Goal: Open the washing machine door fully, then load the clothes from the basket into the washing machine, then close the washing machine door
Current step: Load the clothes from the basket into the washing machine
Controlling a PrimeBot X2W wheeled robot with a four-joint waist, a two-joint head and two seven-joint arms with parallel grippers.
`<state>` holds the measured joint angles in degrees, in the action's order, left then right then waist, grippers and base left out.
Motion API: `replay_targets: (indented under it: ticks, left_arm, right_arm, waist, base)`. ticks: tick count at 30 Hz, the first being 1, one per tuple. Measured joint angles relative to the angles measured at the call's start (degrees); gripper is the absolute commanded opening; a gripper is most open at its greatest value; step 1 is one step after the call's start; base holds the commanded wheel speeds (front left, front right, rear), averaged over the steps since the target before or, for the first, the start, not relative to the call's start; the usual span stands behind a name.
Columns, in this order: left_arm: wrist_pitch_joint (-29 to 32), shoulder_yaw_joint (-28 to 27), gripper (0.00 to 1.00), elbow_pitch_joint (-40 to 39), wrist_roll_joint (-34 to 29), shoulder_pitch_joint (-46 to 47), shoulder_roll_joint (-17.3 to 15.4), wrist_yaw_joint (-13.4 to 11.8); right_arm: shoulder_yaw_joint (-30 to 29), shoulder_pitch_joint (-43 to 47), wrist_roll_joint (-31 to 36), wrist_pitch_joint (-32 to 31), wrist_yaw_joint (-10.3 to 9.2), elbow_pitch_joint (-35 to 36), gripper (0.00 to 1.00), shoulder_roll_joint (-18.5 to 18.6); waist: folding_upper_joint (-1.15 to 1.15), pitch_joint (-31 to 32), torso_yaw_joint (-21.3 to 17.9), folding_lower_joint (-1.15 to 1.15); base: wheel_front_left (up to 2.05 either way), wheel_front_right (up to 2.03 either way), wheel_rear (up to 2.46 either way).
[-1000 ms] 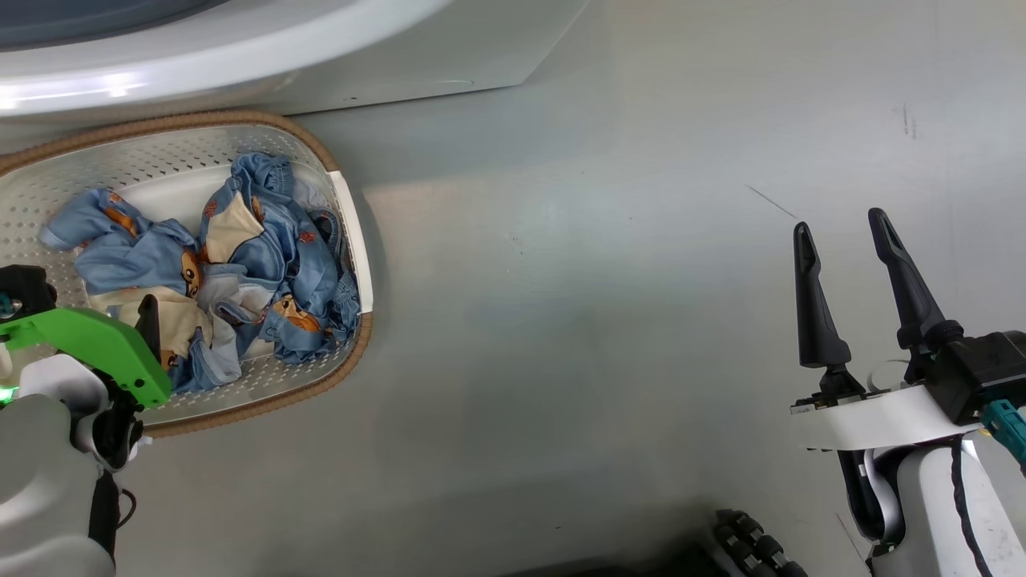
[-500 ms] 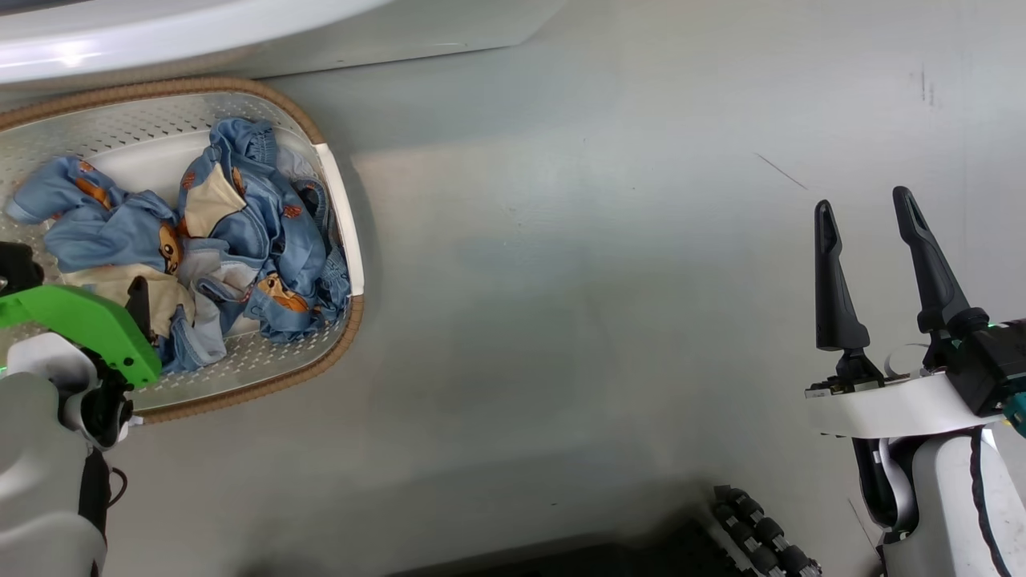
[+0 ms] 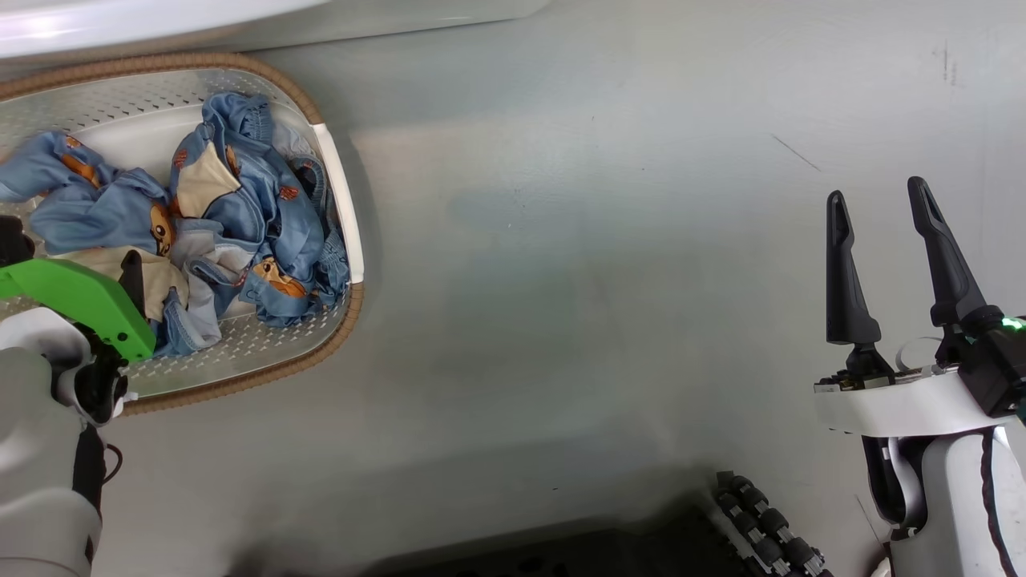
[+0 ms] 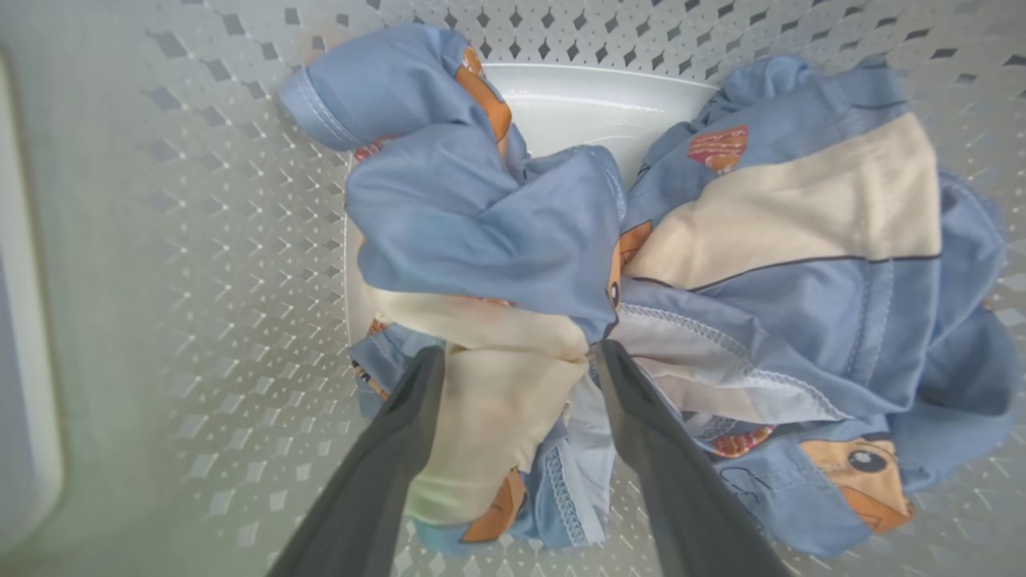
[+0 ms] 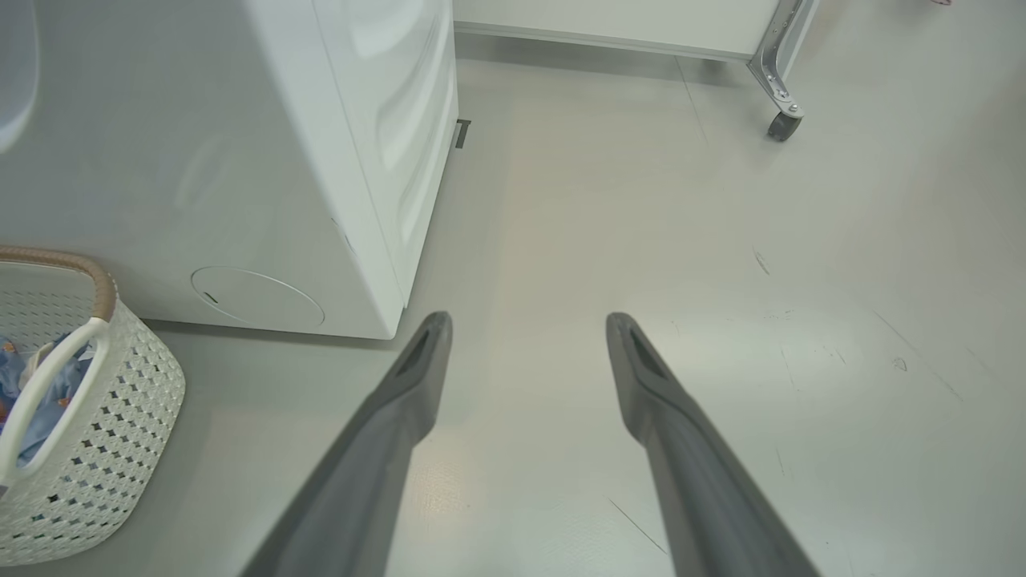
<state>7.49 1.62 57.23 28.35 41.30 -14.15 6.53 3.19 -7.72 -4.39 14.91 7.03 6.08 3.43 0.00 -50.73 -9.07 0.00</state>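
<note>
The cream perforated basket [image 3: 335,200] with its brown woven rim stands on the floor just in front of the white washing machine [image 3: 160,20]. Inside it lie the light-blue clothes [image 3: 240,208] with orange and cream figures. My left gripper [image 4: 517,353] is open and held just above the pile, its fingers [image 4: 401,449] over a cream fold of the clothes [image 4: 497,240]. My right gripper [image 3: 878,208] hangs open over bare floor far to the right, holding nothing. The right wrist view shows the machine's side [image 5: 385,160] and the basket [image 5: 120,401]. The door is out of view.
Grey floor [image 3: 561,280] spreads between the basket and my right arm. A black ribbed wheel of my base [image 3: 761,529] sits at the bottom. A castor leg of a white frame [image 5: 781,120] stands beyond the machine.
The head camera has moved, so the basket and machine slid up and left in the picture. My left gripper has come down a little, still above the clothes. The right gripper remains open.
</note>
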Motion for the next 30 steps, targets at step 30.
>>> replay_targets:
  ticks: [30]
  left_arm:
    - [-1.6,0.5,1.00,5.3,-0.6,3.4,-0.8,-0.1]
  right_arm:
    - [-0.9,0.2,0.3,0.0,0.00,1.5,1.00,-0.1]
  waist:
    - [0.00,-2.7,0.6,0.00]
  base:
    - [0.00,0.00,0.00]
